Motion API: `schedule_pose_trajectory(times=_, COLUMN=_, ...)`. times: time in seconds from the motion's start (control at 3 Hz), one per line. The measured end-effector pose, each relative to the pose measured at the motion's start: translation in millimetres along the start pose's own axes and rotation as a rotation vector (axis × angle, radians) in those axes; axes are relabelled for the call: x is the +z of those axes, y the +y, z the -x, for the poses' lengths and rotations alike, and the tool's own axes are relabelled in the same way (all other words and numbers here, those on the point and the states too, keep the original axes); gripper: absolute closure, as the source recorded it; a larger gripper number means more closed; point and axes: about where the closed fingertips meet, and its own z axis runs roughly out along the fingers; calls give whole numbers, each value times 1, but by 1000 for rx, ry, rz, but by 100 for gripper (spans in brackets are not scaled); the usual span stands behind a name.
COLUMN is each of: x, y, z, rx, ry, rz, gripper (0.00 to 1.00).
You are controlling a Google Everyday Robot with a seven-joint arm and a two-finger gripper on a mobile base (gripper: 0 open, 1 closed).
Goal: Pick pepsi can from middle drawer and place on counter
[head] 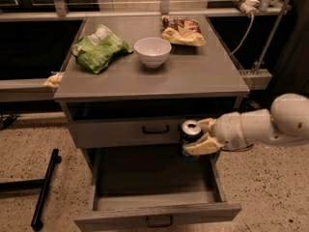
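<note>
My gripper (195,136) comes in from the right on a white arm and is shut on the pepsi can (190,133), a dark blue can with a silver top. It holds the can upright in the air above the open middle drawer (154,211), in front of the closed drawer front above it. The can is clear of the drawer floor and sits below the edge of the counter (159,83).
On the counter stand a white bowl (152,51), a green chip bag (98,50) at the left and a brown snack bag (182,30) at the back. A long ledge (29,88) runs left. A black bar (44,187) lies on the floor at the left.
</note>
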Motion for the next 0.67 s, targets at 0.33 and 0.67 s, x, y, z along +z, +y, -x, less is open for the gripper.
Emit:
schedule_pose_trajectory(times=0.33, x=-64, y=-16, z=74, rx=-34, ry=-3, rz=-89, gripper=100)
schedule_pose_trajectory(times=0.67, x=-109, y=-27, z=128, rx=-72, ry=1, rz=-156, gripper=100)
